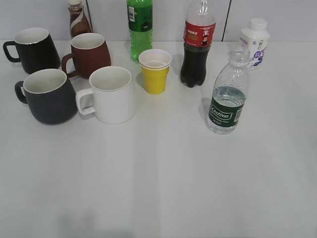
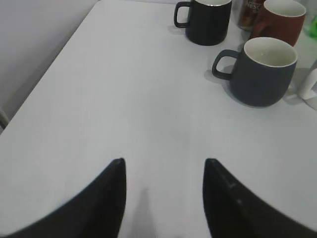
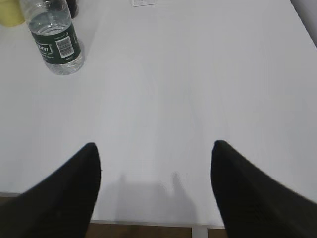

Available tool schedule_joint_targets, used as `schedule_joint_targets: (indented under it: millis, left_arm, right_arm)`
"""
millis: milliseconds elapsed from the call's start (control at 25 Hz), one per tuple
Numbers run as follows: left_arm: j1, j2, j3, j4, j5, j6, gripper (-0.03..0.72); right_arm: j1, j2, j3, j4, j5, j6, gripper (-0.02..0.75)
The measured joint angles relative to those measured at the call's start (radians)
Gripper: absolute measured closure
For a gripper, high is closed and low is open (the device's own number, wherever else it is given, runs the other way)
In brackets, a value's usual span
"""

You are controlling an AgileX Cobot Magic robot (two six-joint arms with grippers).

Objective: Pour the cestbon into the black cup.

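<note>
Cestbon [image 1: 228,99]: upright on the white desk [image 1: 163,178], right of centre in the exterior view, cap off, water level a little above the green label. Also seen at top left of the right wrist view [image 3: 53,37], barcode side of the label facing the camera. Nothing touches it.

Black cup [image 1: 47,95]: upright on the left side of the desk, white interior, handle pointing left. In the left wrist view [image 2: 262,72] it sits at upper right, handle toward the camera's left. Well apart from the cestbon, with other vessels between.

Around the cup: white mug [image 1: 111,94] just beside it on its right; brown mug [image 1: 89,53] behind the two; glossy black mug [image 1: 33,48] behind at far left.

Centre of desk: yellow paper cup [image 1: 155,72], white inside. Back row: green bottle [image 1: 140,27], red-labelled cola bottle [image 1: 197,44] just behind and left of the cestbon, small white bottle [image 1: 255,42] at right, and a brown-and-white bottle [image 1: 78,20] behind the brown mug.

Left gripper [image 2: 164,183]: fingers [image 2: 106,198] spread wide, nothing between them, above bare desk, near side of the black cup and apart from it.

Right gripper [image 3: 154,168]: fingers [image 3: 74,188] spread wide, holding nothing, over the near desk edge, well apart from the cestbon.

Neither arm appears in the exterior view.
</note>
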Motion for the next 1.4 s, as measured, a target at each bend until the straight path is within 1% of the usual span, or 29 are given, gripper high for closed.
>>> schedule_joint_targets:
  millis: [200, 480, 640, 760, 960, 1400]
  left_arm:
    - [0.000, 0.000, 0.000, 0.000, 0.000, 0.000, 0.340]
    - [0.000, 0.000, 0.000, -0.008, 0.000, 0.016, 0.393]
    - [-0.004, 0.000, 0.000, -0.049, 0.000, 0.067, 0.420]
    - [-0.006, 0.000, 0.000, -0.062, 0.000, 0.084, 0.440]
    - [-0.006, 0.000, 0.000, -0.080, 0.000, 0.104, 0.447]
    - [-0.006, 0.000, 0.000, -0.082, 0.000, 0.107, 0.447]
  right_arm:
    - [0.000, 0.000, 0.000, 0.001, 0.000, 0.000, 0.216]
    - [0.000, 0.000, 0.000, 0.032, 0.000, 0.003, 0.216]
    - [0.000, 0.000, 0.000, 0.036, 0.000, -0.026, 0.216]
    - [0.000, 0.000, 0.000, 0.039, 0.000, -0.040, 0.216]
    - [0.000, 0.000, 0.000, 0.039, 0.000, -0.050, 0.216]
    - [0.000, 0.000, 0.000, 0.042, 0.000, -0.081, 0.216]
